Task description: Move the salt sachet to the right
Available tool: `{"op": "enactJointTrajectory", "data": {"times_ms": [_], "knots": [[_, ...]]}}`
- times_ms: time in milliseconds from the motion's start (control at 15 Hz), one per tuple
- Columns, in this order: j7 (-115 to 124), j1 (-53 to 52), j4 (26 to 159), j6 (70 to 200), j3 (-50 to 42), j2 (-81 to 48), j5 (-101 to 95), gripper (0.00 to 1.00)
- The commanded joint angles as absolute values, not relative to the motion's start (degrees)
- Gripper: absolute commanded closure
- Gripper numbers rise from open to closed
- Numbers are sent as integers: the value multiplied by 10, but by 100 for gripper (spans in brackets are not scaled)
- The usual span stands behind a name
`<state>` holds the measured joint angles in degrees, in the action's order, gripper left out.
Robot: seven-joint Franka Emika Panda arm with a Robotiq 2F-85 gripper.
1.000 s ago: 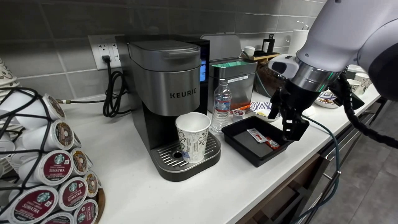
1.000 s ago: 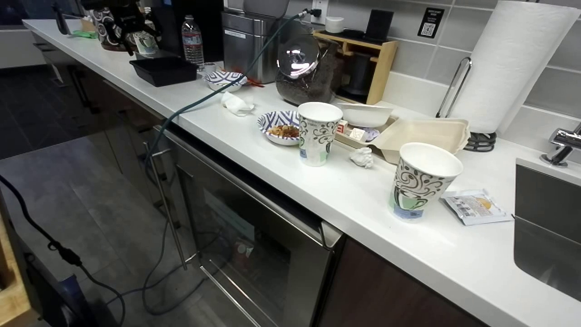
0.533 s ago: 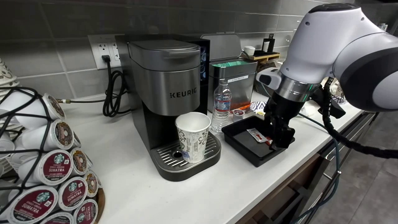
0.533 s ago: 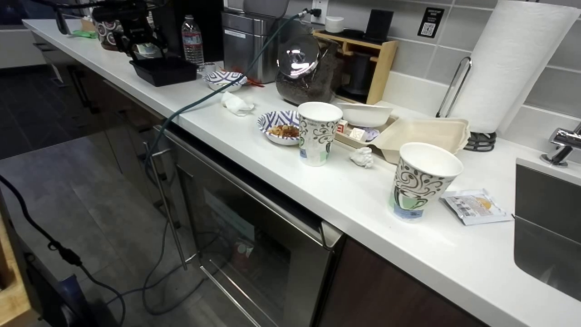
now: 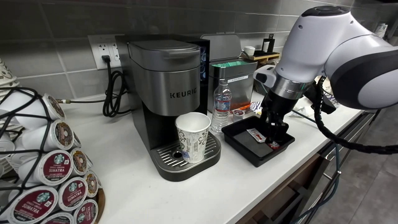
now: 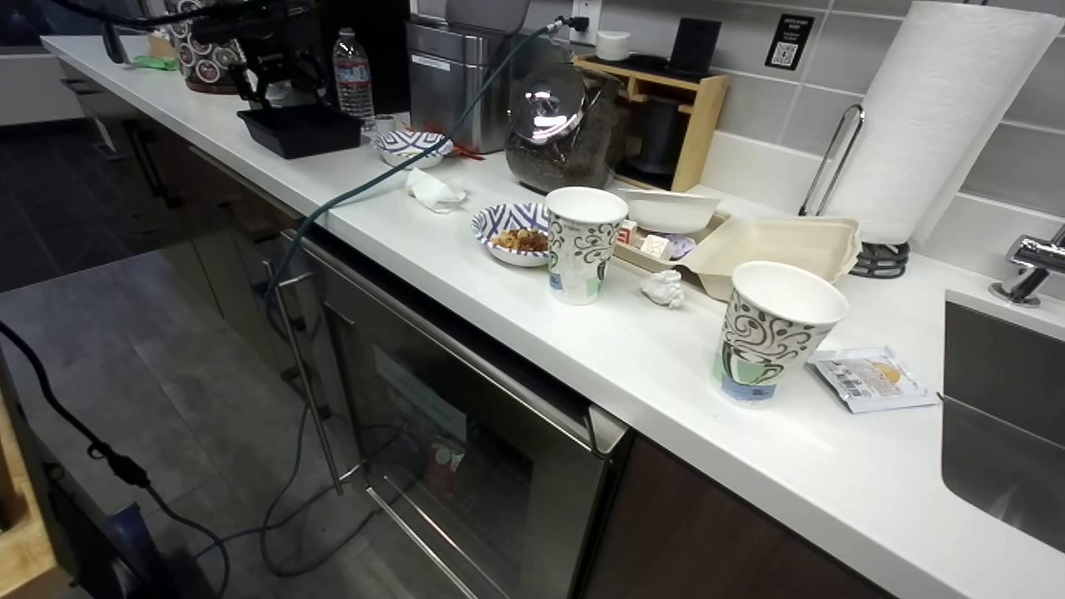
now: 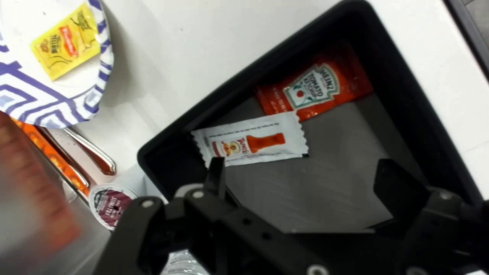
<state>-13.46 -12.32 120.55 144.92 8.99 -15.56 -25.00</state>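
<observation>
A white sachet printed with a red bottle lies flat in a black tray. It touches a red ketchup packet; no sachet marked as salt is visible. In an exterior view the white sachet and ketchup packet lie in the tray. My gripper is open and empty, its fingers spread over the tray floor, the white sachet beside the left finger. In an exterior view the gripper is over the tray's right part. The sachets are hidden behind the tray wall in an exterior view.
A water bottle, a coffee machine and a paper cup stand beside the tray. A patterned bowl holds a yellow packet. A coffee pod lies near the tray. A teal cable crosses the counter.
My gripper has come in over the tray from its right end and is lower, moving left in an exterior view. The white sachet and the ketchup packet have not moved.
</observation>
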Motion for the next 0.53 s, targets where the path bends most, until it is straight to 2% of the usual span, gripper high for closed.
{"op": "enactJointTrajectory", "data": {"times_ms": [0,467], "knots": [[-122,-134,1163,1434,77,-195,-279,2],[-133,-142,1138,1401,76,-226,-273,12]]}}
